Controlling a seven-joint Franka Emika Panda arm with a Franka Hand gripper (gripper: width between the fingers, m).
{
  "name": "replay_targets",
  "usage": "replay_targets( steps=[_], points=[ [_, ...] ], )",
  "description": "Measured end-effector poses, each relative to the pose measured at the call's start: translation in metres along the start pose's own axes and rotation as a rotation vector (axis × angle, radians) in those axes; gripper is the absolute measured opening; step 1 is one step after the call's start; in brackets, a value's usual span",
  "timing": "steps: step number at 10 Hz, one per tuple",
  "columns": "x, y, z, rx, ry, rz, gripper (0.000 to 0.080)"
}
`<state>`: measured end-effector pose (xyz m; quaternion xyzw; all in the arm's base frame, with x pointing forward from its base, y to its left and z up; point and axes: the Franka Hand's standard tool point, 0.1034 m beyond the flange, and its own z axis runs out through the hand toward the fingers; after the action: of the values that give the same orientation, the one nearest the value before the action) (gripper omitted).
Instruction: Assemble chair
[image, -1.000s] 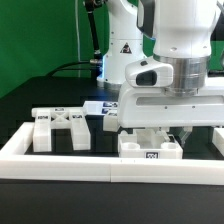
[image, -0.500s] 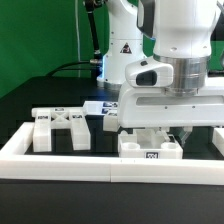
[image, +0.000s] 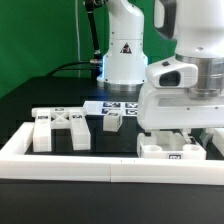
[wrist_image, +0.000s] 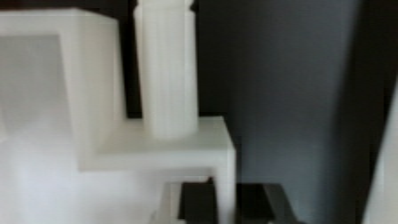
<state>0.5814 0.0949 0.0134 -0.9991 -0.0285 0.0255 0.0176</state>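
first, the exterior view. the gripper (image: 185, 131) hangs low at the exterior view's right, directly over a tagged chair part (image: 168, 150). that part lies just behind the border rail (image: 70, 165), low and wide, and its long axis runs along the rail. the fingertips are lost between the wrist body and the white plastic, so their gap cannot be read from this side. a cross-braced piece (image: 58, 127) and a small block (image: 112, 122) lie well apart toward the exterior view's left, with the marker board (image: 118, 105) behind them. nothing here is a true container. the rail only fences the loose pieces onto the dark table (image: 30, 100).

next, the wrist view. the two dark fingertips (wrist_image: 196, 200) are closed on a thin wall of the chair part, so the gripper (wrist_image: 226, 200) holds it. just beyond the tips is the stepped corner of the chair part (wrist_image: 160, 150), and from it a slim post (wrist_image: 166, 60) runs straight away from the fingers. my judgement is that the coming move hinges on this grip: the part is held between the closed tips and moves along with them.
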Motion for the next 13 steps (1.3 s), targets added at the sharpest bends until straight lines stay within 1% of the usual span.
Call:
replay_targets(
  steps=[1, 5, 11, 12, 13],
  points=[
    [0.006, -0.007, -0.001, 0.001, 0.008, -0.006, 0.0034],
    [0.021, -0.030, -0.003, 0.010, 0.017, -0.004, 0.0034],
    [0.021, -0.030, -0.004, 0.004, -0.010, 0.012, 0.0034],
    [0.021, -0.025, -0.003, -0.001, -0.010, 0.018, 0.0034],
    [0.022, -0.019, -0.004, -0.007, -0.009, 0.023, 0.0218]
  ],
)
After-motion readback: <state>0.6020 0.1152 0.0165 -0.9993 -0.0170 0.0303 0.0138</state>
